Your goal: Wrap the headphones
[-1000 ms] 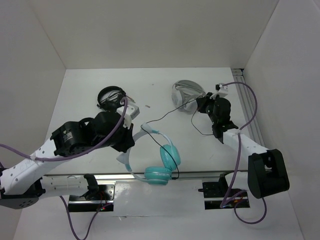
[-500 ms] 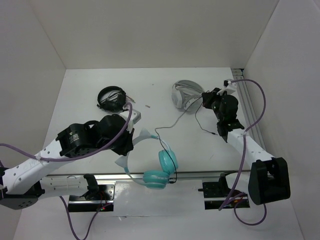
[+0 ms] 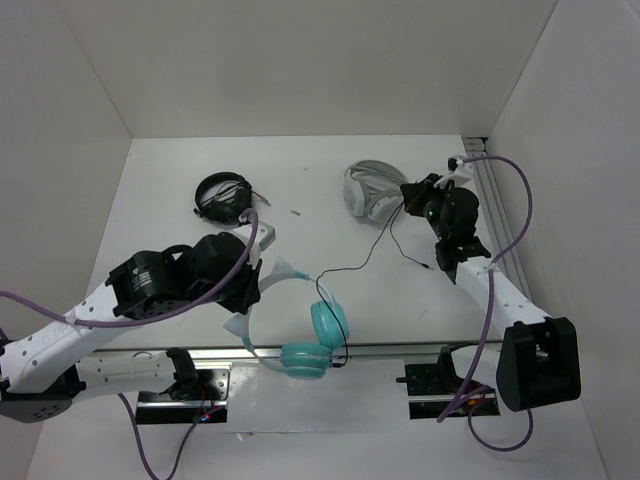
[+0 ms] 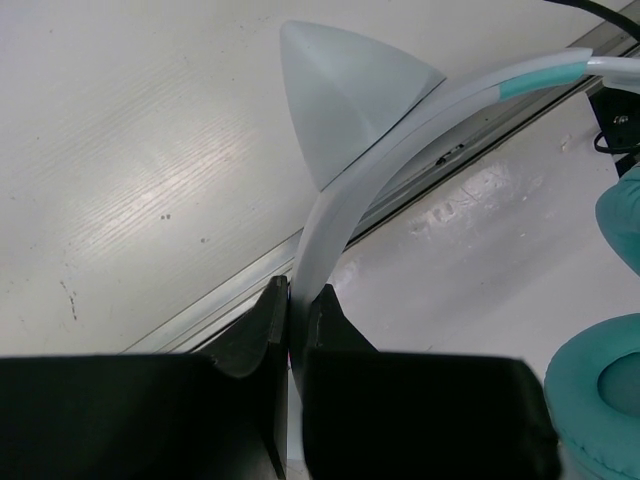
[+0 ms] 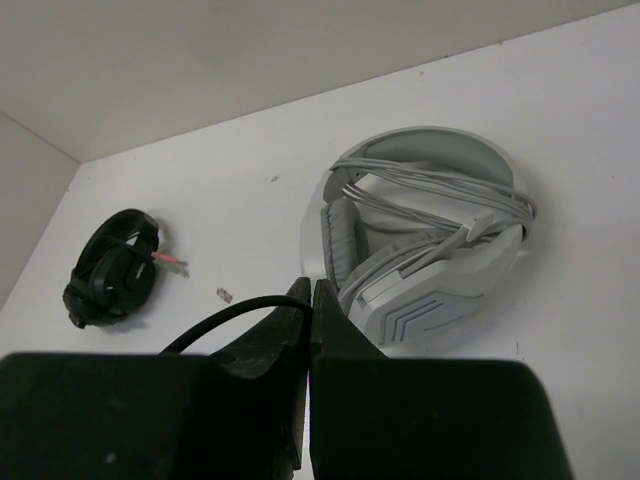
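Left gripper (image 4: 291, 318): jaws shut tight on the pale headband (image 4: 340, 200) of the teal headphones (image 3: 328, 321), which are held up toward 6 o'clock above the table (image 3: 300, 165), with the ear cups (image 3: 303, 360) at the near edge.
Right gripper (image 5: 310, 300): jaws pinched closed on the thin black cable (image 5: 232, 312), at 2 o'clock. From there the cable runs in a loose curve back to the ear cups.
Black headphones (image 3: 222, 196): 10 o'clock.
White and grey headphones (image 5: 420, 225): 1 o'clock, just beside the right gripper, own cord wound round them.
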Motion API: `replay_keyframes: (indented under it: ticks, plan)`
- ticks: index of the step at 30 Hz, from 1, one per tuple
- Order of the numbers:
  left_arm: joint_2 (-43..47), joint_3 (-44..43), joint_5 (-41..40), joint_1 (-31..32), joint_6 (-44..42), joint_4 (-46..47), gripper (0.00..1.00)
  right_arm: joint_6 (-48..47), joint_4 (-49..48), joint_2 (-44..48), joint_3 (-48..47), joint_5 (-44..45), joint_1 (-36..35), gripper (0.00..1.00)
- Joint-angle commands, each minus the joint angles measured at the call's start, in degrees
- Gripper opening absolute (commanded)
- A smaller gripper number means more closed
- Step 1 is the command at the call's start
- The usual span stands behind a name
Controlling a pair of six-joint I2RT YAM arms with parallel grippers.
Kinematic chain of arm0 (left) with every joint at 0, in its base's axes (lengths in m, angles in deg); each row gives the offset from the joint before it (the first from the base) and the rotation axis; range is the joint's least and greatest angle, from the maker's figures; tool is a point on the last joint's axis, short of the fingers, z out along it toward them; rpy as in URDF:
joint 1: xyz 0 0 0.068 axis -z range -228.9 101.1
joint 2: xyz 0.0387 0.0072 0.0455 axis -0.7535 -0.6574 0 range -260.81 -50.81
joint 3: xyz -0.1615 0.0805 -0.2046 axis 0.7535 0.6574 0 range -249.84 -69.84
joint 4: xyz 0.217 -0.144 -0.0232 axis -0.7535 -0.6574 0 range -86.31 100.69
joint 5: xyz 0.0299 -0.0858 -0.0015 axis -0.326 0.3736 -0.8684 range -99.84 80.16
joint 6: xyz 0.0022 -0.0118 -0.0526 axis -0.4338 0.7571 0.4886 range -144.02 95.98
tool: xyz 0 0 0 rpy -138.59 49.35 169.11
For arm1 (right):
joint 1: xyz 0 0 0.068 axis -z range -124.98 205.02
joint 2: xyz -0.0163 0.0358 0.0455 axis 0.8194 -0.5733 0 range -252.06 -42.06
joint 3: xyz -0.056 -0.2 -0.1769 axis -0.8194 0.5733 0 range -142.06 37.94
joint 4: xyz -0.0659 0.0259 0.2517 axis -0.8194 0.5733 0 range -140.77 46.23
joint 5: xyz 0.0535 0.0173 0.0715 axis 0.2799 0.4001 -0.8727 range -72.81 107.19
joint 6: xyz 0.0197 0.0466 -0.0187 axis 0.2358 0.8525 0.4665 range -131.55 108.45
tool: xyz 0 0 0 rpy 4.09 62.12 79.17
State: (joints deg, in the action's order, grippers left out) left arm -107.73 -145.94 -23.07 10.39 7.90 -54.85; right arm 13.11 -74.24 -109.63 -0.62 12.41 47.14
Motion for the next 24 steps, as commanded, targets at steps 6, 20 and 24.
replay_keyframes:
  ticks: [6, 20, 24]
  plan:
    - [0.2, -1.5, 2.6, -0.2, 4.9, 10.2, 0.00, 0.6, -1.3, -0.6, -2.4, -3.2, -2.4, 0.00]
    - [5.2, -1.4, -20.1, -0.2, 26.7, 19.6, 0.00, -1.8, -5.0, 7.8, 7.9, 6.3, -27.4, 0.00]
    - [5.8, -0.9, -27.1, -0.2, 30.7, 20.1, 0.00, -2.4, -3.2, 12.4, 9.6, 11.4, -32.8, 0.00]
